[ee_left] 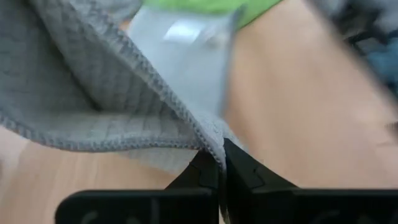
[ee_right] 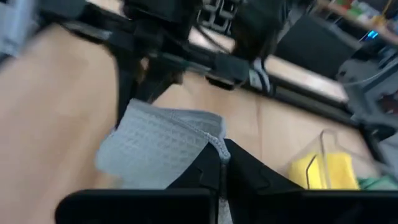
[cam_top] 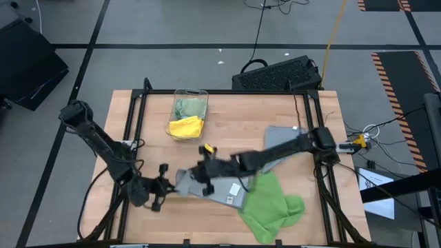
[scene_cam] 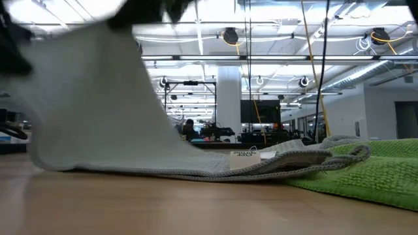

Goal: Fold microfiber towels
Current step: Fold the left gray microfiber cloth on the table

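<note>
A grey towel (cam_top: 219,191) with a white tag (cam_top: 234,189) lies at the near middle of the table. Its left part is raised, as the low view (scene_cam: 98,111) shows, and its right part lies on the wood and on a bright green towel (cam_top: 272,207). My left gripper (cam_top: 171,183) is shut on the grey towel's left end. My right gripper (cam_top: 198,178), reaching in from the right, is shut on the same towel close by. A second grey towel (cam_top: 279,134) lies flat under the right arm. My left gripper pinches a corner of the grey towel's hemmed edge (ee_left: 214,144) between its two fingertips, coming at a slant from the table's left. The cloth beyond the fingers is lifted and sags slack. My right gripper pinches a corner of the grey towel (ee_right: 217,144) between its two fingertips, coming from the table's right. The cloth folds over beyond the fingers, clear of the wood there.
A clear plastic bin (cam_top: 190,94) at the far middle holds a yellow towel (cam_top: 186,127) and a pale green one (cam_top: 188,107). A black case (cam_top: 279,72) lies beyond the table's far edge. Bare wood shows at the near left and far right.
</note>
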`<state>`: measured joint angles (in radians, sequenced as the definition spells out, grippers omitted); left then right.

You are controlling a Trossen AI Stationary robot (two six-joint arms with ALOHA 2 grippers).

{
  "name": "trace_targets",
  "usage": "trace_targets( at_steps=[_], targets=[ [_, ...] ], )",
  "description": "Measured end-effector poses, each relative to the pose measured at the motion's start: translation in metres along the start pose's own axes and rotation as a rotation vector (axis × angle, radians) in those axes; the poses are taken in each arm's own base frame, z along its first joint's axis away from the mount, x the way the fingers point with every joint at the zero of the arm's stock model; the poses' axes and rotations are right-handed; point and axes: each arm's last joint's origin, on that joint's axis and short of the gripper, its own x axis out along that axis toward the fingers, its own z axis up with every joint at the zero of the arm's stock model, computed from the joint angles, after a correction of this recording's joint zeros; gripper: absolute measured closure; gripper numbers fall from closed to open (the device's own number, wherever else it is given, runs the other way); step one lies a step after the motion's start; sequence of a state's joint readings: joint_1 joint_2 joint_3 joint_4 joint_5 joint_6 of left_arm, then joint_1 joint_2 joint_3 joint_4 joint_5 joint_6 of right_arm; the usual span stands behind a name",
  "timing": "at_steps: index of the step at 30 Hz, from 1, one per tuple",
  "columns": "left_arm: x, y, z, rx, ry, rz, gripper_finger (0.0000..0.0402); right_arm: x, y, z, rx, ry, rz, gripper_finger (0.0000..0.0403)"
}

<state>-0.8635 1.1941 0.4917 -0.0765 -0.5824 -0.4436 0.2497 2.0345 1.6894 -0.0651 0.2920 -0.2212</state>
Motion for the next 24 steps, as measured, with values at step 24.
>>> trace_targets(
  at_steps=[24],
  targets=[
    [-0.139, -0.001, 0.181, 0.349, -0.115, 0.133, 0.0389, -0.188, 0.059, 0.099, -0.024, -0.341, -0.251, 0.0399]
  ],
)
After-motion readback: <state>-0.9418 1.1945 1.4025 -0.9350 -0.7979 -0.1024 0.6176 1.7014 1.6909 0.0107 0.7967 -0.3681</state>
